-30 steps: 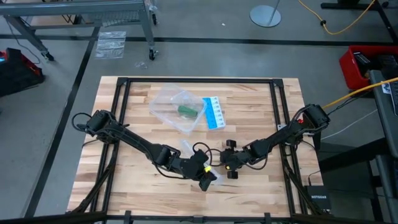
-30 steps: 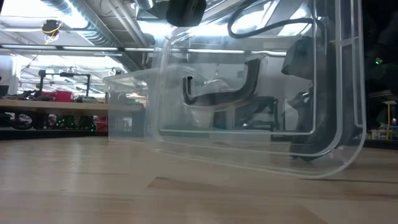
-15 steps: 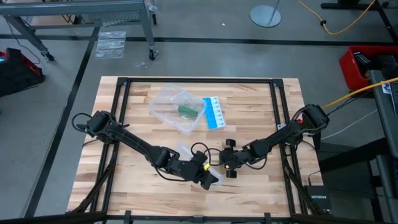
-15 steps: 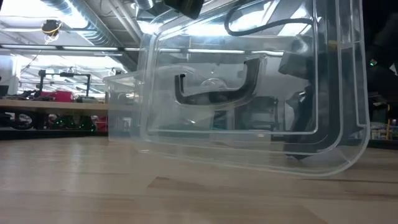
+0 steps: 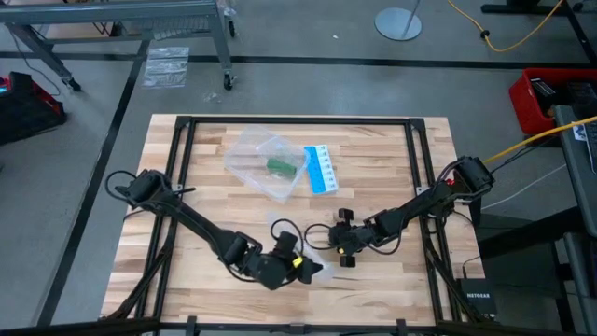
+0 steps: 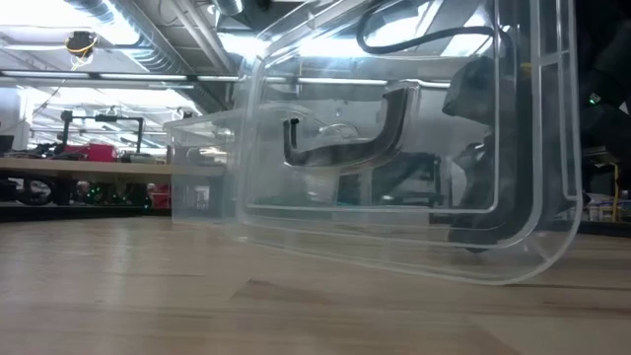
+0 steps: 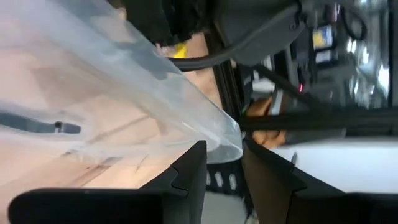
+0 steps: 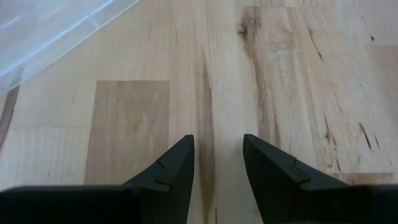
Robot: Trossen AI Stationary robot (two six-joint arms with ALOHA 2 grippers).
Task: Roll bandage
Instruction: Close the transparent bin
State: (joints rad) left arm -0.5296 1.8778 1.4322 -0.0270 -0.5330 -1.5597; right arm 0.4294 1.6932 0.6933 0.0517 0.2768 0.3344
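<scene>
Dark green, the bandage (image 5: 278,166) lies as a small roll in a clear plastic tray (image 5: 250,149) far back on the tabletop (image 5: 382,159). Left hand (image 7: 224,163) pinches a clear lid (image 6: 394,237), seen only up close. Right hand (image 8: 217,163) hovers part-open, empty.

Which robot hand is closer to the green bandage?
Right, narrowly. The right gripper sits nearer the bandage; the left gripper is farther toward the table's front edge.
</scene>
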